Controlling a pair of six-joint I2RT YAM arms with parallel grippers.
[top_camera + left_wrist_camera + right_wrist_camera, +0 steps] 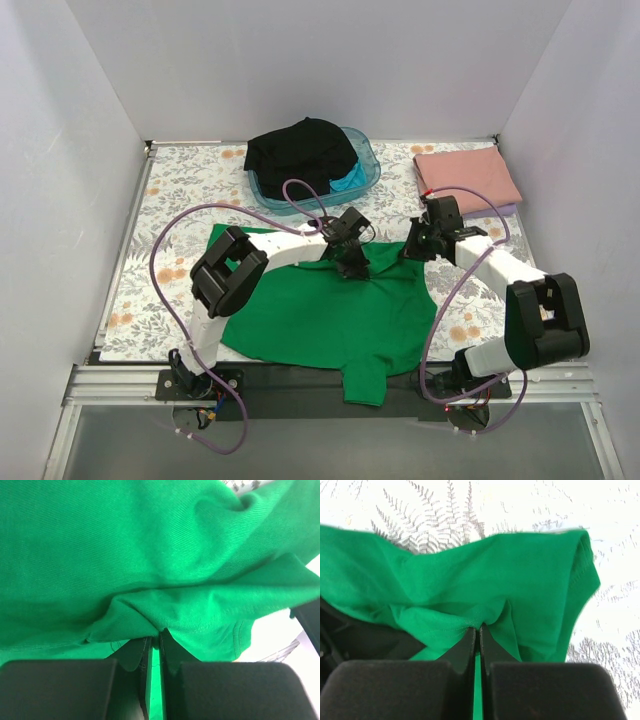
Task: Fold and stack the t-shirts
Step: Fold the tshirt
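A bright green t-shirt (320, 315) lies spread on the floral cover, one sleeve hanging over the near edge. My left gripper (352, 262) is shut on a pinch of cloth in from its far edge (170, 615), near the collar. My right gripper (413, 250) is shut on the same green shirt at its far right sleeve (485, 600). A folded dusty pink t-shirt (466, 177) lies at the back right with a lilac edge under it. A black t-shirt (300, 150) and a turquoise one (348, 180) sit in the tub.
A translucent blue plastic tub (368, 165) stands at the back centre. The floral table cover (170, 200) is bounded by white walls on three sides and a metal rail (120, 380) at the near edge. Purple cables loop over both arms.
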